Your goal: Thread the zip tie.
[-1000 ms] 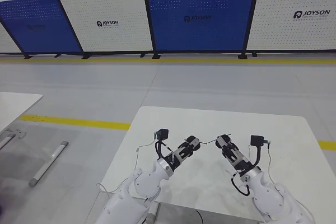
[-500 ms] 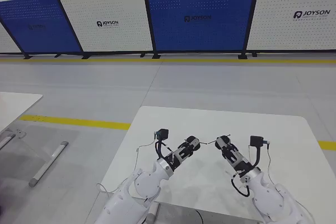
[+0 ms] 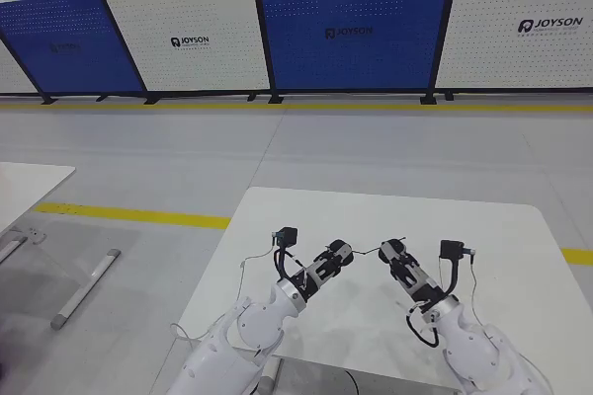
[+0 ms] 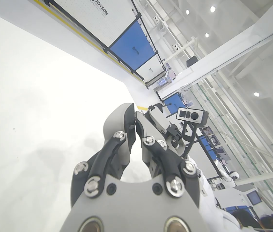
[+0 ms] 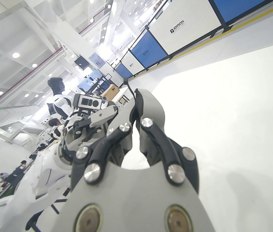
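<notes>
Left hand [image 4: 135, 119]: closed tight above the table [image 3: 474, 222], apparently pinching one end of the zip tie [image 3: 366, 251]. The pinched part is too small to confirm. The tie spans the gap between the two hands, clear of the table.

Right hand [image 5: 136, 105]: clamped on the strap, with a short black tail protruding beyond it.

Expect a light, springy, slick nylon strap. Hold it close behind the tip and beside the head to limit flexing. The head, the slot and the tail's direction cannot be made out.

Left gripper [image 4: 135, 115] and right gripper [image 5: 136, 94]: grey shells, black linkages (silver screw heads); white arms [image 3: 267, 318].
</notes>
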Robot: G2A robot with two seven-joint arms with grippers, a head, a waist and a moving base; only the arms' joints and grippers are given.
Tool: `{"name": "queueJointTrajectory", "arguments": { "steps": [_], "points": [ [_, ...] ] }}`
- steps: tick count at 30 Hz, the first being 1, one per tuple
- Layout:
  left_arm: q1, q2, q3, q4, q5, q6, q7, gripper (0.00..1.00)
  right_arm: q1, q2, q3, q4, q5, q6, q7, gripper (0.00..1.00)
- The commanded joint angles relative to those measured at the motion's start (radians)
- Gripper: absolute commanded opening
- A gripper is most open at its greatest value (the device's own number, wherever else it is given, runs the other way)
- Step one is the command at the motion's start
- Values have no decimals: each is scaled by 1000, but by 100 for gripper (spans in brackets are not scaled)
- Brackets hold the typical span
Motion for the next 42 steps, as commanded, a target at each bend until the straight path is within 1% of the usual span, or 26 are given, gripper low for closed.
{"name": "queueJointTrajectory", "arguments": {
  "steps": [1, 7, 14, 18, 22, 28, 35, 38, 42],
  "points": [
    [0, 0, 0, 0, 0, 0, 0, 0, -1, -2, 1, -1, -4, 3, 3, 0],
    [0, 0, 0, 0, 0, 0, 0, 0, 1, -9, 0, 10, -3, 6, 13, 0],
    [0, 0, 0, 0, 0, 0, 0, 0, 6, -19, -3, 21, -1, -6, 18, 0],
    [0, 0, 0, 0, 0, 0, 0, 0, 3, -25, -2, 27, 20, -15, 7, 0],
    [0, 0, 0, 0, 0, 0, 0, 0, 7, -33, -5, 43, 53, -4, 3, 0],
    [0, 0, 0, 0, 0, 0, 0, 0, 17, -44, -13, 70, 89, -22, 17, 0],
    [0, 0, 0, 0, 0, 0, 0, 0, 27, -57, -31, 89, 88, -38, 22, 0],
    [0, 0, 0, 0, 0, 0, 0, 0, 25, -63, -32, 94, 111, -54, 12, 0],
    [0, 0, 0, 0, 0, 0, 0, 0, 24, -69, -32, 86, 131, -54, -1, 0]
  ]
}}
